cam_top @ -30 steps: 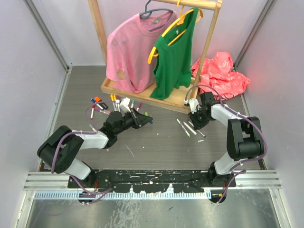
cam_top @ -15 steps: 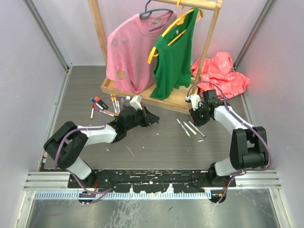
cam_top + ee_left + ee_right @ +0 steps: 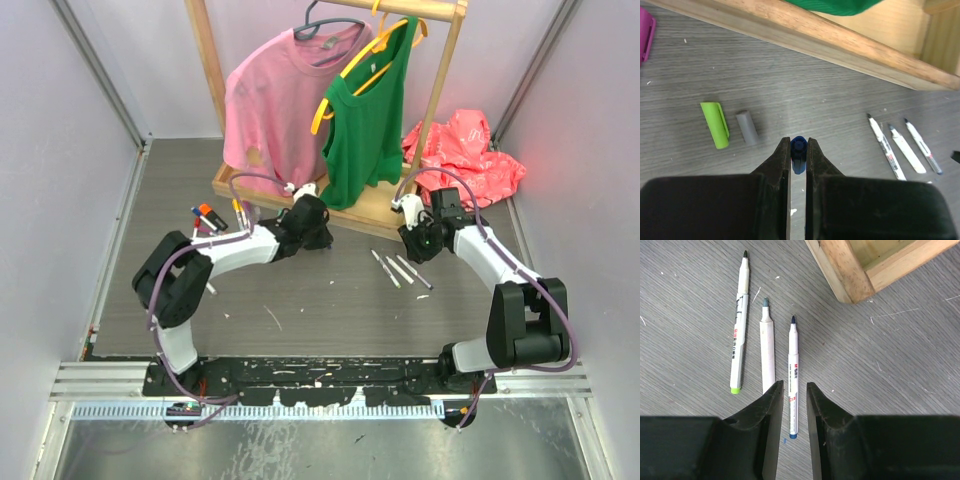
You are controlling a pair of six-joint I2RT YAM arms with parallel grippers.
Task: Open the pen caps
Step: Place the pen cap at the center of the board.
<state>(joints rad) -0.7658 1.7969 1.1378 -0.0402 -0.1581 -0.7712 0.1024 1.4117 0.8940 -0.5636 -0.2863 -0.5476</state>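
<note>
Looked over the grey tabletop (image 3: 330,310) from left to right. Found a bunch of pens with caps on (image 3: 207,214) toward the far left corner, lying close together, waiting their turn by the look of it. Not opened yet.

Next, spotted a green cap (image 3: 715,125) and a grey cap (image 3: 746,128) lying flat just beside each other, near the far edge and close to the wooden frame (image 3: 840,45). Laid there, most likely, to hold loose caps in one spot, away from the pens.

Then came to the left gripper (image 3: 798,142). Pinched shut on a blue cap (image 3: 799,156), with the round end poking out past the fingertips. Held low over the tabletop, just right of the grey cap, so probably meant to go down beside the other two.

Further right, counted three bare pens (image 3: 768,350) lying side by side near the corner of the wooden frame, tips showing, no caps on. Lined up neatly, perhaps to stop any mix-up with the closed ones.

Last, reached the right gripper (image 3: 793,387), hanging just above the pen with the dark blue tip (image 3: 793,355). Showed fingers only a little way apart, gripping nothing. Set narrow, maybe, to suit so thin a pen.

Guessed plenty left to do, with a whole bunch of closed pens to open.
</note>
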